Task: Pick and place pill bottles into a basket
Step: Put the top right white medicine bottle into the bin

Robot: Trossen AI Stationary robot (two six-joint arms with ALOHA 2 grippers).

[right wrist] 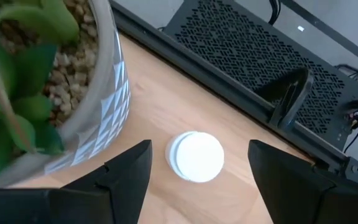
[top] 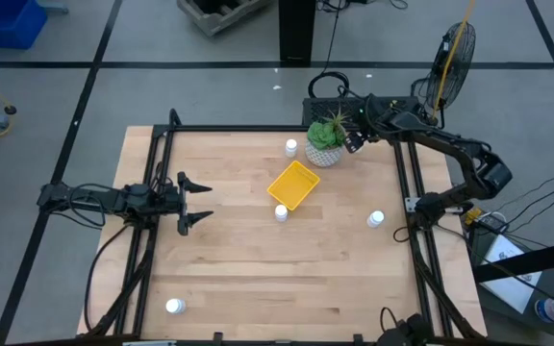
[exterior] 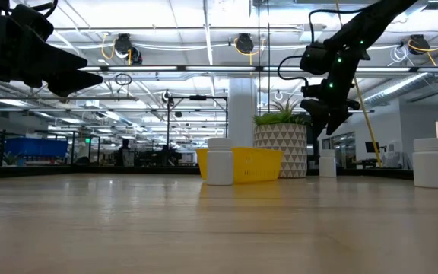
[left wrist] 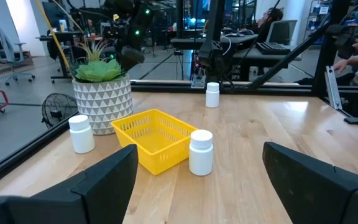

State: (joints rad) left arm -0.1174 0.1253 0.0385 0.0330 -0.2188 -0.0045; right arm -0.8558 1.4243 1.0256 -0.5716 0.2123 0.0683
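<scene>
Now the right hand (right wrist: 194, 171) hovers, fingers apart, above a pill bottle (right wrist: 196, 155) standing beside the plant pot (top: 324, 146) at the desk's (top: 258, 269) far edge. It should drop straight down and centred, clear of the pot. The yellow basket (top: 293, 185) lies near, seemingly empty, though its floor is partly hidden. The left hand (top: 192, 203) waits open, well apart.

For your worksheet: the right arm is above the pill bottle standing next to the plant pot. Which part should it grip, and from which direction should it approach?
Grip the pill bottle across its round sides just below the cap, coming straight down. It stands upright, and the right gripper is open above it with a finger either side. The plant pot stands close by, so a sideways approach would probably hit it.
</scene>
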